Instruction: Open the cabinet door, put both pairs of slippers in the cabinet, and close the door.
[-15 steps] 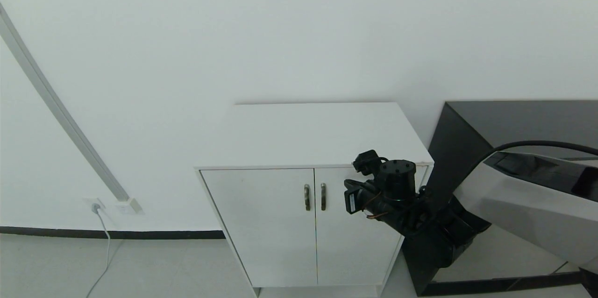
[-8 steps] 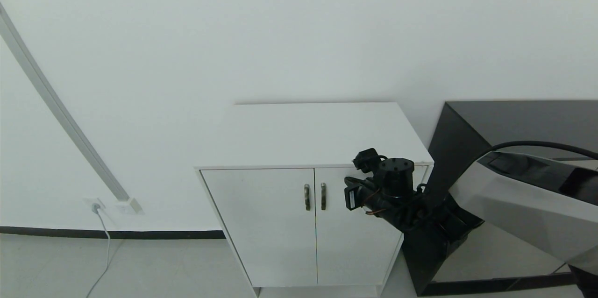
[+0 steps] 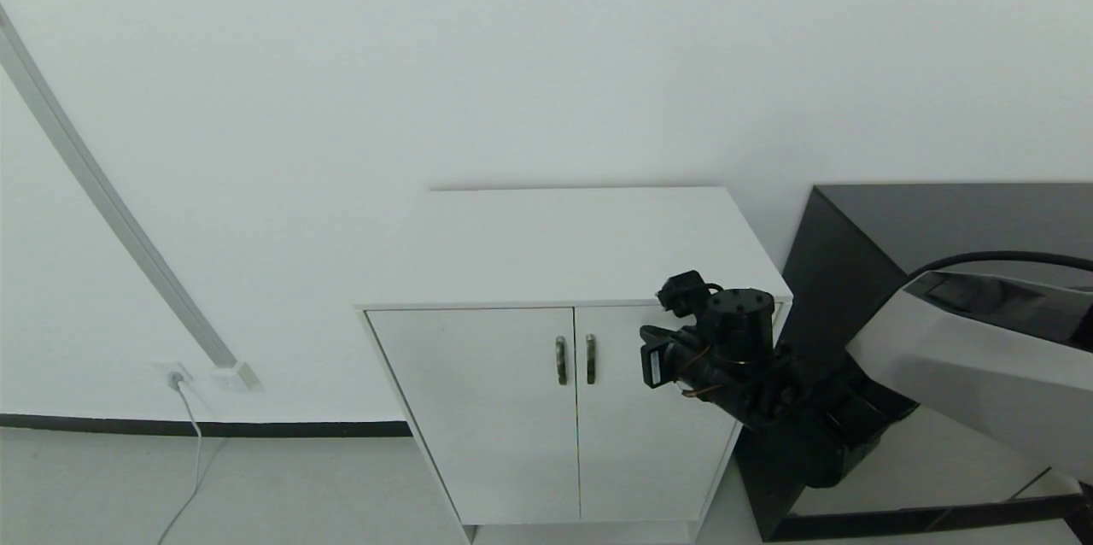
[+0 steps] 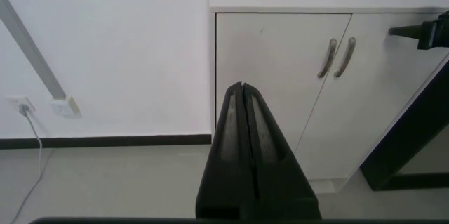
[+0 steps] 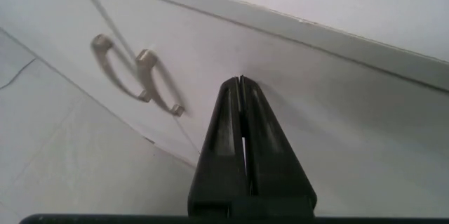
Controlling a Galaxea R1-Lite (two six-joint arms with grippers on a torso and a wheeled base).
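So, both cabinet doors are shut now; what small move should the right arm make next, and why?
Probably keep the right gripper shut and ease it back from the right door. Both doors of the cabinet are shut. The fingers are pressed together and hold nothing, and the gripper sits in front of that door, beside the handle, not on it.

I see a plain white cabinet (image 3: 564, 246) ahead of my black right gripper (image 5: 241, 82), with dull silver-bronze handles (image 3: 561, 360) just beside its tip. My left gripper (image 4: 242, 87) is black too. Beyond the right gripper, away from the handles, is a glossy black unit (image 3: 854, 229). The wall (image 3: 512, 58) is white and the skirting (image 3: 205, 427) black.
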